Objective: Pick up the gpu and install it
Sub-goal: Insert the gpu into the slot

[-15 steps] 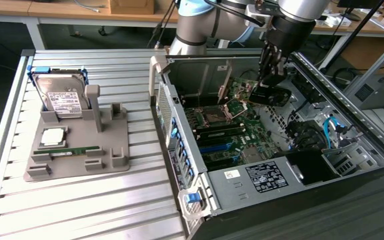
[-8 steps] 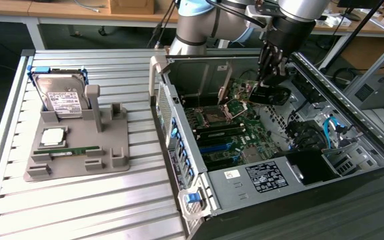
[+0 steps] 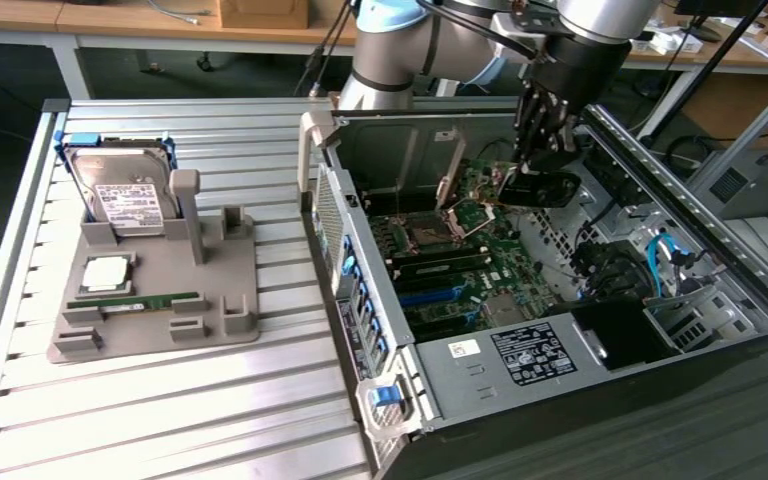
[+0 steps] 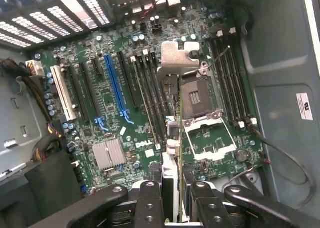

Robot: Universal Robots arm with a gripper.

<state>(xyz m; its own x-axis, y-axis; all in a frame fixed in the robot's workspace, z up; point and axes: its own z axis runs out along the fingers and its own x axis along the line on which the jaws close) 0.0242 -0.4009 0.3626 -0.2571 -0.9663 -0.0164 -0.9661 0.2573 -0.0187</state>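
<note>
The gpu (image 3: 488, 186), a thin card with a dark face, hangs inside the open computer case (image 3: 704, 330) above the motherboard (image 3: 458, 270). My gripper (image 3: 546, 160) reaches down from above and is shut on the card's upper part. In the wrist view the gpu (image 4: 173, 138) is seen edge-on between the fingers (image 4: 150, 203), with its silver bracket (image 4: 179, 57) at the far end. My gripper (image 4: 175, 210) holds it over the dark slots beside the open CPU socket (image 4: 197, 95). The card is clear of the board and not seated in a slot.
A long blue slot (image 4: 116, 90) and a white slot (image 4: 64, 95) lie beside the dark ones. On the slatted table (image 3: 197, 400) at the exterior view's left, a grey fixture (image 3: 237, 325) holds a silver hard drive (image 3: 124, 195), a CPU chip (image 3: 104, 273) and a green memory stick (image 3: 144, 300).
</note>
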